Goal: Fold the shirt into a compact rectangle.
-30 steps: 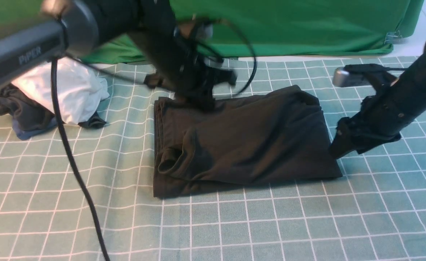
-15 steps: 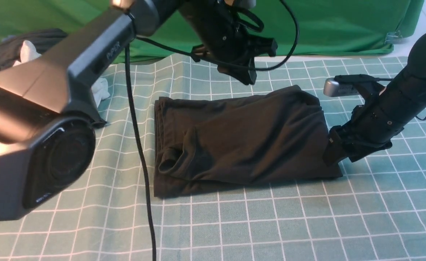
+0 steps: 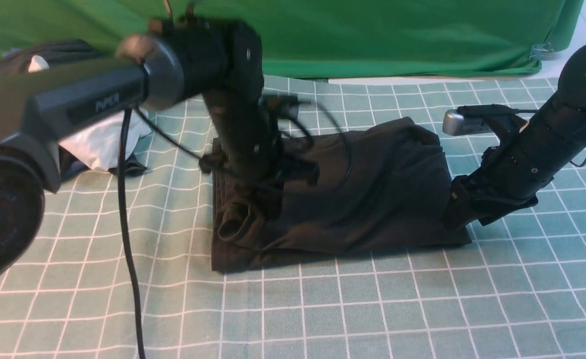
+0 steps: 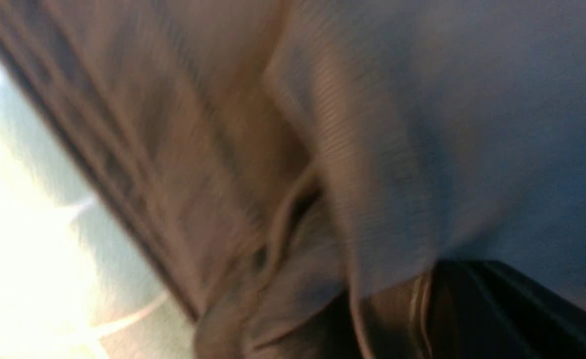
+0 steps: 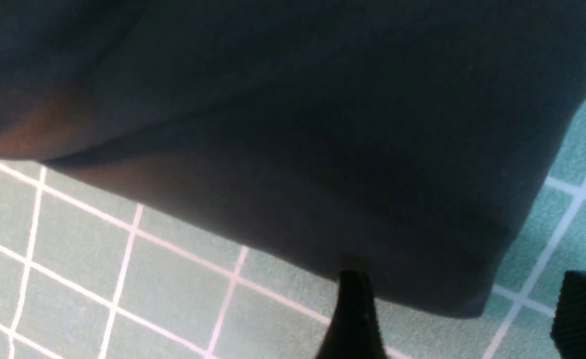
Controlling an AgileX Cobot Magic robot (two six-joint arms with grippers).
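Front view: black shirt (image 3: 363, 199) in the middle of the teal checked tablecloth (image 3: 372, 309), folded into a rough rectangle, wider than deep. Looks wrinkled on top, with stacked layers along the left edge and a rolled opening of cloth near the front left corner. Bulges up at the far right corner.

Reads "PiPER" in pale letters on the grey link of the left arm (image 3: 109, 102).

Left gripper (image 3: 272, 204) down on the left part of the shirt, just behind the rolled opening, jaws closed together. Touches the cloth, but cannot tell if any fold is pinched. Left wrist view blurred, filled with the shirt (image 4: 372, 124) very close, fine ribbed weave visible.

Right gripper (image 3: 458, 212) low at the right edge of the shirt, jaws wide apart. Right wrist view: two dark fingertips (image 5: 353, 309) well apart, one touching the hem of the shirt (image 5: 293, 149), the other over bare tablecloth (image 5: 73, 224). Not closed on any cloth.
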